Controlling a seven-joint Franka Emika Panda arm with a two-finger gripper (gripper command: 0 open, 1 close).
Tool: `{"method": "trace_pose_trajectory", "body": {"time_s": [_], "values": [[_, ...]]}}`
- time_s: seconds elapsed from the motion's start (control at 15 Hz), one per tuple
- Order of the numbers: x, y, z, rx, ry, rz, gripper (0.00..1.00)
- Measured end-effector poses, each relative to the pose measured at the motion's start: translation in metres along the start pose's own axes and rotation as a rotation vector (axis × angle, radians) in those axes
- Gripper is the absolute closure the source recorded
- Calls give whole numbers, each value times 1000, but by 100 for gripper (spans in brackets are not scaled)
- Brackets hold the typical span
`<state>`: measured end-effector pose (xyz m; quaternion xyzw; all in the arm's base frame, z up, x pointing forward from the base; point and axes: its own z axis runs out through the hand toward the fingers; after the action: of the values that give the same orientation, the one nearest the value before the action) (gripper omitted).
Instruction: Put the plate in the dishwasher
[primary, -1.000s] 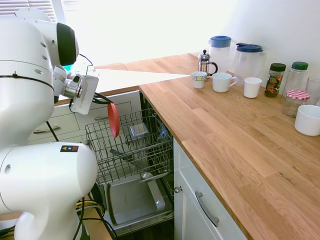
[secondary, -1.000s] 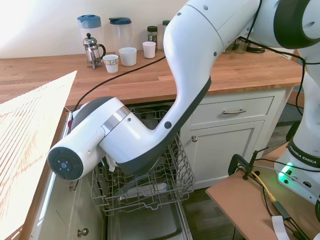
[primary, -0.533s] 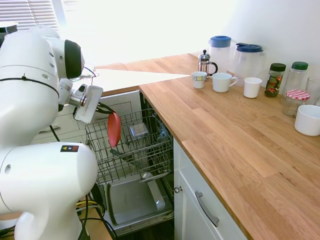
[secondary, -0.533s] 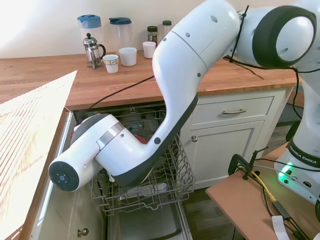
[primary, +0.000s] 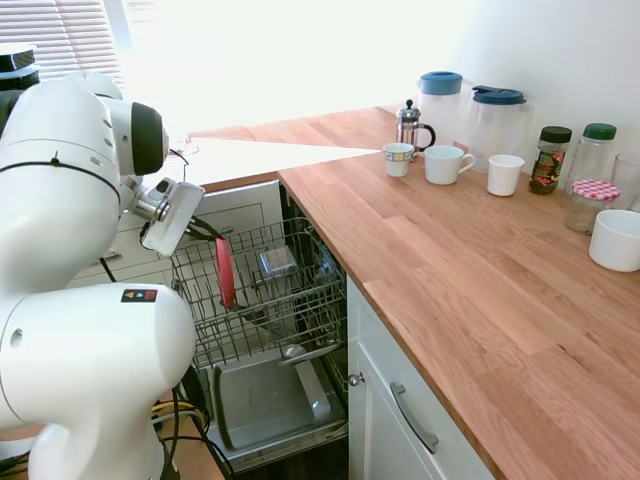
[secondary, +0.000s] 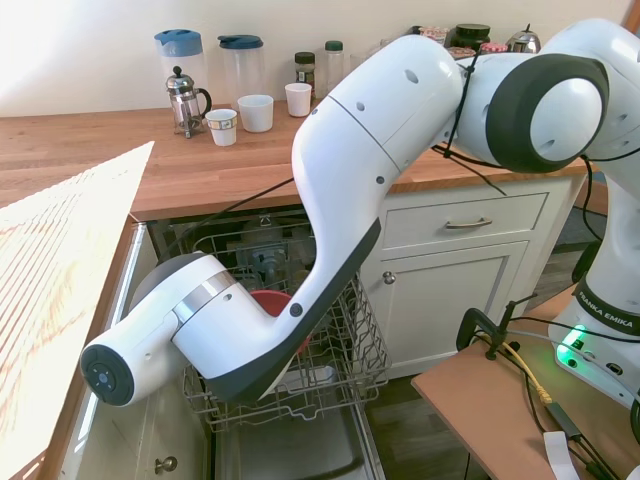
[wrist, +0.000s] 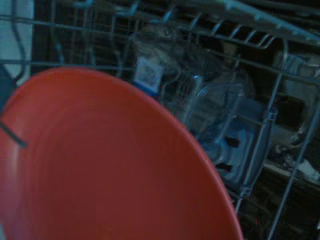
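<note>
- Standing on edge inside the grey wire rack (primary: 265, 300) of the built-in dishwasher (primary: 280, 400), the round salmon-pink plastic plate (primary: 225, 272) is upright, near the rack's edge closest to the robot.
- The tool (primary: 212, 233) grips the plate at its upper rim, as judged from the first exterior view; the dark fingers meet the plate's top edge there.
- Progress: the plate is within the rack's outline and low among the wires, so transport appears nearly complete. Remaining, in my judgement: seating the plate between the tines, releasing it, and withdrawing the arm.
- Whether the plate's lower edge already rests on the rack floor cannot be told from any view.
- In the second exterior view the white arm covers most of the rack; only a small red arc of the plate (secondary: 272, 298) shows, and the tool is hidden.
- The wrist view is dim and blurred; the plate (wrist: 100, 170) fills most of it, with rack wires (wrist: 280, 100) and an indistinct clear item behind.
- The steel inner door panel (primary: 265, 400) lies open below the rack, partly cut off by the robot's base.
- The wooden surface (primary: 480, 290) carries mugs, jugs and jars, well apart from the work.
</note>
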<state>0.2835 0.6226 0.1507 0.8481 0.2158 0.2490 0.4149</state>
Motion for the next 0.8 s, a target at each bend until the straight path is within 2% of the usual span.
{"method": "trace_pose_trajectory", "body": {"time_s": [0.13, 0.27, 0.6, 0.8], "values": [[-3, -12, 5, -2, -33, -22, 0], [6, -10, 3, 14, -95, -44, 0], [22, 0, -1, 108, -313, -117, 0], [30, 14, -12, 148, -400, -137, 0]]}}
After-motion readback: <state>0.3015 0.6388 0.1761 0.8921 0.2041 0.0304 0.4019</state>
